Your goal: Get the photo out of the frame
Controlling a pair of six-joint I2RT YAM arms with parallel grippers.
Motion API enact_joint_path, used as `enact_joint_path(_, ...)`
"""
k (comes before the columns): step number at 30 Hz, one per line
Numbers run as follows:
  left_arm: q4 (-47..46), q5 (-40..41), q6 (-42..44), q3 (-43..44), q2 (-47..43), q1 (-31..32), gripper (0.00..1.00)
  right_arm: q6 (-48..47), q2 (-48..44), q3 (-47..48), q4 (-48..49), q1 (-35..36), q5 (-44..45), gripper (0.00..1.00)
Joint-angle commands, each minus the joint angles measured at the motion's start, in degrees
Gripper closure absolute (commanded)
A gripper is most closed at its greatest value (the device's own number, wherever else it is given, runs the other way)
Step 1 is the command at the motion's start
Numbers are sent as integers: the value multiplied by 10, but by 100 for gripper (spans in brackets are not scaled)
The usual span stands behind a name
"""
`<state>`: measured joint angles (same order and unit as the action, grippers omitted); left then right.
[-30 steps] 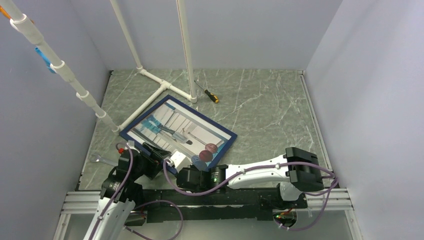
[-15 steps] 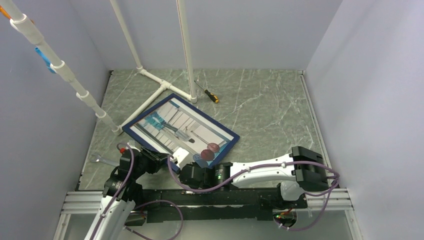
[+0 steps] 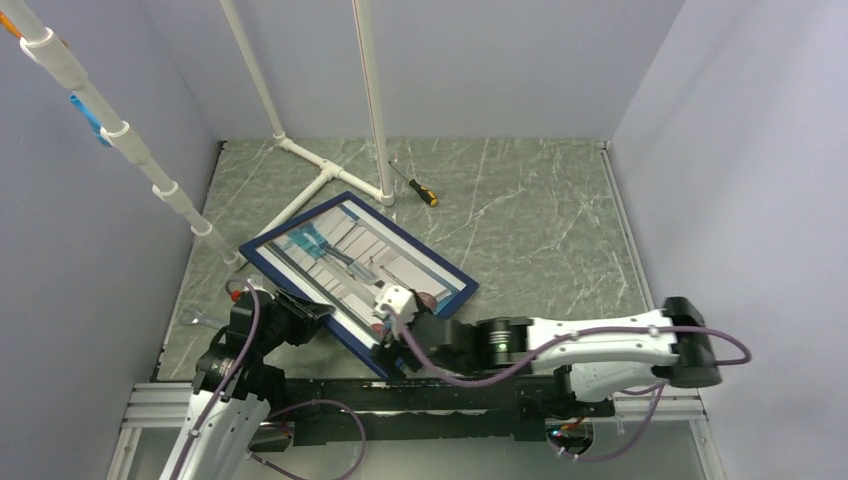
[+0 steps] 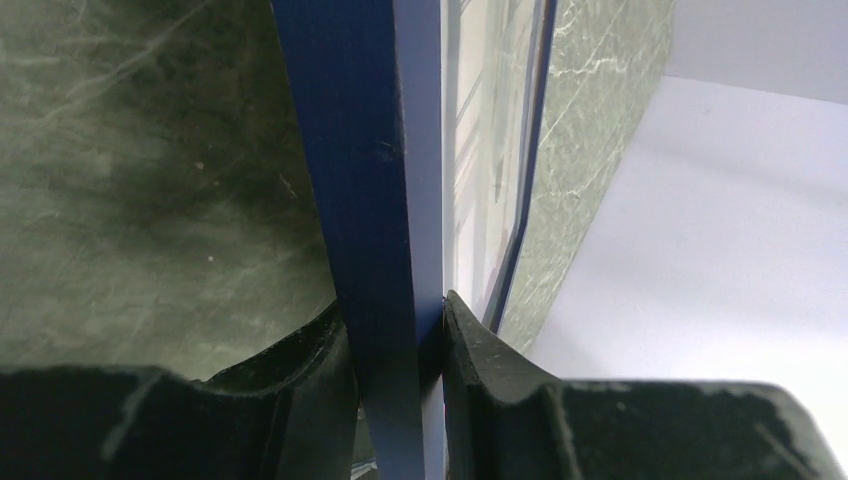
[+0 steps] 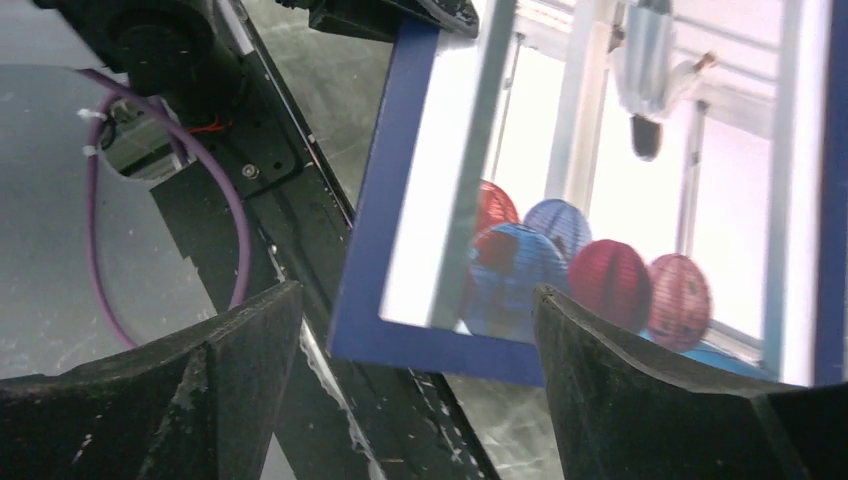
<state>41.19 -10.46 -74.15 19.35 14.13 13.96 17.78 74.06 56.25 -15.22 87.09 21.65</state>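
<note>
**Frame** (image 4: pixel 365 200): on the table (image 3: pixel 520 210), its near-left edge apparently lifted.
**Contents:** photo (image 3: pixel 340 250), still seated inside, face up.
**Left gripper** (image 4: pixel 395 320): clenched on the near-left moulding, one finger on each side.
**Right gripper** (image 5: pixel 418 295): spread wide, holding nothing, above the frame's near corner.
**Step in hand:** probably steadying the frame.
**Next move:** likely needs access to the frame's back, or a hold on the print's edge.

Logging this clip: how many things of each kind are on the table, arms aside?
frame: 1
photo: 1
screwdriver: 1
wrench: 1
white pipe structure: 1
Total: 5.
</note>
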Motion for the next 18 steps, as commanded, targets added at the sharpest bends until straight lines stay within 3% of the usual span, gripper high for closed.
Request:
enact_joint_path(1,14,-4,14,62,-1,2,100,-100,-124,-81,46,4,-22,12)
enact_joint_path(5,30,-2,12,94,3,2,100,-179,-217,-174,111,23,-10,9)
enact_joint_path(9,49,8,13,124,12,2,100,-246,-242,-227,194,69,37,9)
enact_joint_path(15,62,9,18,161,24,2,100,-340,-155,-246,314,158,203,10)
enact_joint_path(18,71,13,18,173,25,2,100,-390,-99,-247,406,170,278,11)
